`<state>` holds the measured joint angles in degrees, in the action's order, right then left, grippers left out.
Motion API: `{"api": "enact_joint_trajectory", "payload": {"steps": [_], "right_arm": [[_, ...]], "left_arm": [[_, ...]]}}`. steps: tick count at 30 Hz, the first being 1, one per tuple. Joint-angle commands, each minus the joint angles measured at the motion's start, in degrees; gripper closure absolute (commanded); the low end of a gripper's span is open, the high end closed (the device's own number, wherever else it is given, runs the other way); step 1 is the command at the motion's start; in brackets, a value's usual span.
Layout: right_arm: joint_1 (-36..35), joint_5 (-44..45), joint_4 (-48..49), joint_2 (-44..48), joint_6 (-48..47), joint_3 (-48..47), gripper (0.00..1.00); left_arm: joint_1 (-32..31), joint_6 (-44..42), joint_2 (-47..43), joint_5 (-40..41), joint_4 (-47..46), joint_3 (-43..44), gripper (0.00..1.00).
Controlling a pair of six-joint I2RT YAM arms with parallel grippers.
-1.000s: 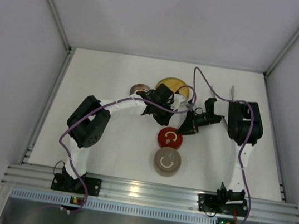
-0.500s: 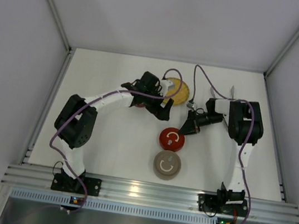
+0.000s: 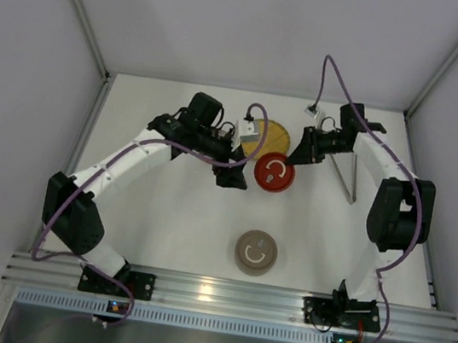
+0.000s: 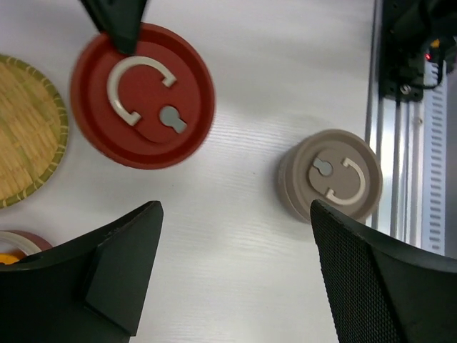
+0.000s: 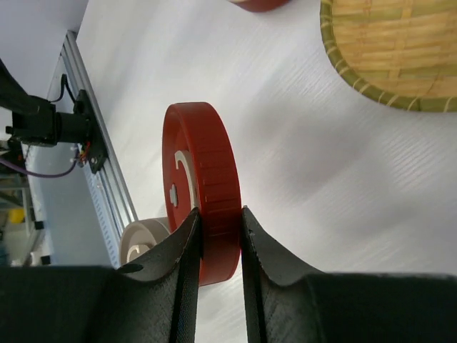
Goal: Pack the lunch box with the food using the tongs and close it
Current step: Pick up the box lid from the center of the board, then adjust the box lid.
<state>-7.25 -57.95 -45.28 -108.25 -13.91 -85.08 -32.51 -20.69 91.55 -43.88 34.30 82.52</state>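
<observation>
**Operator:** Holding the red lid (image 3: pixel 274 172) at the centre of the overhead view, with my right gripper (image 5: pixel 218 214) pinched on its rim. I'd judge it stiff, light, smooth plastic, so the rim is the place to grip.

**Colleague:** Which way does it face?

**Operator:** Handle side up. It's round, so it has no long axis. To its right the tongs (image 3: pixel 353 180) lie running up-down the frame. My left gripper (image 4: pixel 234 214) gapes wide and empty.

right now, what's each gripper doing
left gripper: open, holding nothing
right gripper: closed on the edge of the red lid
</observation>
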Motion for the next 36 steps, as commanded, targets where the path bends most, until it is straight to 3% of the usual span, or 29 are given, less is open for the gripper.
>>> {"api": "enact_joint_trajectory", "payload": {"steps": [1, 6, 12, 15, 21, 30, 36], "right_arm": [[-1.10, 0.83, -6.31, 3.91, -2.61, -4.82, 1.00], [-6.98, 3.89, -5.01, 10.14, -2.17, -2.38, 1.00], [-13.23, 6.18, 0.44, 14.46, 3.79, 1.40, 1.00], [-15.34, 6.54, 2.38, 15.95, 6.00, 1.84, 1.00], [-17.98, 8.91, 3.44, 18.68, 9.16, 1.58, 1.00], [-20.44, 10.32, 4.06, 22.11, 10.22, 2.11, 1.00], [-21.93, 11.63, 3.53, 23.34, 9.25, 2.37, 1.00]], "left_arm": [[0.34, -17.17, -5.51, -8.15, 7.77, -0.28, 0.12], [-1.40, -26.49, -6.73, -6.42, 13.76, 1.24, 0.16], [-6.06, -32.74, -15.77, 2.90, 9.31, -5.15, 0.17], [-8.96, -31.44, -18.33, 6.51, 3.32, -7.54, 0.17], [-12.83, -32.92, -16.58, 12.58, 2.08, -8.43, 0.14], [-14.33, -34.07, -13.68, 16.44, 3.31, -7.11, 0.14], [-14.33, -33.98, -13.85, 18.39, -0.55, -8.43, 0.15]]}}
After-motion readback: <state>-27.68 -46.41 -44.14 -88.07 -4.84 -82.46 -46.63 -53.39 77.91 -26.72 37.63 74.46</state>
